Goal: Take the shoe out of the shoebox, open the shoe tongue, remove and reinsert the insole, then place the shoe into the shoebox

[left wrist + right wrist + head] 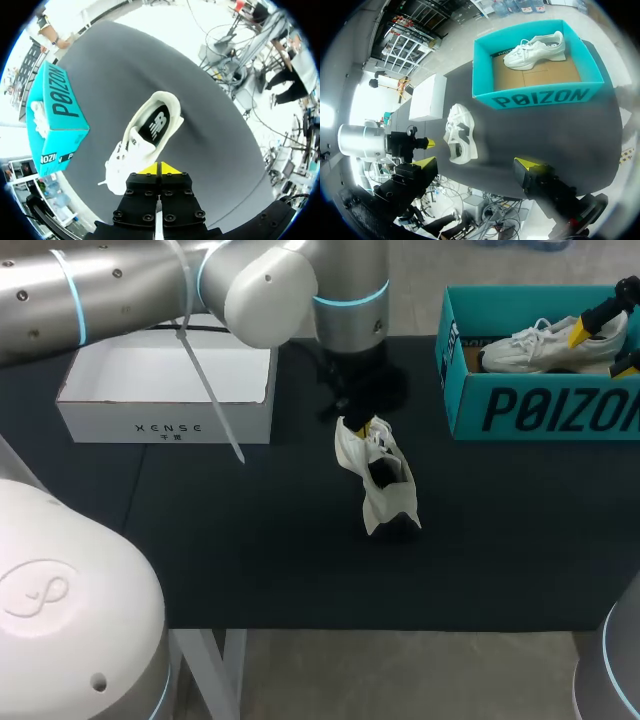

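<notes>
A white shoe (385, 502) (135, 150) (460, 135) with a dark insole showing sits on the black mat at mid-table. My left gripper (362, 420) (160, 168) (427, 144) is right over its lace and tongue end. Its yellow tips are shut together, and I see nothing pinched between them. A second white shoe (540, 345) (535, 47) lies inside the teal shoebox (530, 410) (62, 105) (540, 97) at the far right. My right gripper (605, 345) (476, 167) hangs above that box, open wide and empty.
A white open box (165, 425) (427, 95) stands at the far left of the mat. A white cable tie (210, 390) dangles from my left arm over it. Bare black mat (300, 560) stretches in front of the shoe to the table's near edge.
</notes>
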Controlling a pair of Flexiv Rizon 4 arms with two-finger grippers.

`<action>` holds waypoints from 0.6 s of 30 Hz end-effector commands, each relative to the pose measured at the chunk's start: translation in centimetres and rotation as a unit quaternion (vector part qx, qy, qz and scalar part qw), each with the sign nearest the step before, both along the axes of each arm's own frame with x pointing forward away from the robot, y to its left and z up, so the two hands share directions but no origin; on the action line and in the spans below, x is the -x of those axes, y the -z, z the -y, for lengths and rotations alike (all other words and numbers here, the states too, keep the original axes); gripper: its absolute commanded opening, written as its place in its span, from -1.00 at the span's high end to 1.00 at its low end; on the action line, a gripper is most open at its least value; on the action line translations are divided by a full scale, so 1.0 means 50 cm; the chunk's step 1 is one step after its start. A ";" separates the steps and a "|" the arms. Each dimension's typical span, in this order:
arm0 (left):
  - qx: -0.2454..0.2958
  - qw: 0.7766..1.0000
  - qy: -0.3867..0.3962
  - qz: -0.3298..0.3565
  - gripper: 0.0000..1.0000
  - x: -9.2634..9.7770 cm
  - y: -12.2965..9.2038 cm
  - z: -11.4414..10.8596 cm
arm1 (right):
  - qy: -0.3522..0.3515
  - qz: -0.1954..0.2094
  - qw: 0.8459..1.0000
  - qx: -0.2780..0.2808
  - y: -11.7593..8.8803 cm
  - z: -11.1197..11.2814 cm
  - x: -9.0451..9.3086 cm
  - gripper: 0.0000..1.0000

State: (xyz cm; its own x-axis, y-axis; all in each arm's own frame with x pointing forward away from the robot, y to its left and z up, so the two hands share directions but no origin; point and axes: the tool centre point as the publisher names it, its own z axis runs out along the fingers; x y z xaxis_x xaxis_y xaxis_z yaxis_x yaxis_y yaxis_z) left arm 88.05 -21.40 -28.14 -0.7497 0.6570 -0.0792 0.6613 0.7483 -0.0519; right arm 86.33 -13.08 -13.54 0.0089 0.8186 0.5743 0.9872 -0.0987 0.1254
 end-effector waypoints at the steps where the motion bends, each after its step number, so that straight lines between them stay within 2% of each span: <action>1: -0.070 0.984 -0.166 0.016 1.00 0.007 -0.010 0.009 | 0.000 -0.001 1.000 0.001 0.001 0.000 -0.001 -1.00; 17: -0.070 0.984 -0.166 0.016 1.00 0.007 -0.010 0.009 | 0.000 -0.001 1.000 0.001 0.001 0.000 -0.001 -1.00; 18: -0.061 0.974 -0.218 0.009 1.00 0.006 -0.012 0.004 | 0.000 -0.001 1.000 0.001 0.001 0.000 -0.001 -1.00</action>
State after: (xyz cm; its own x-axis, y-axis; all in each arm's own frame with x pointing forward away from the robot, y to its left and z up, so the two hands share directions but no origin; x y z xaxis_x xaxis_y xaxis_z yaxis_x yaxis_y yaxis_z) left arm 87.64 -21.64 -27.68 -0.9248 0.3788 -0.0349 0.3755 0.9237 0.0764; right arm 86.33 -13.08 -13.54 0.0089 0.8186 0.5743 0.9872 -0.0987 0.1254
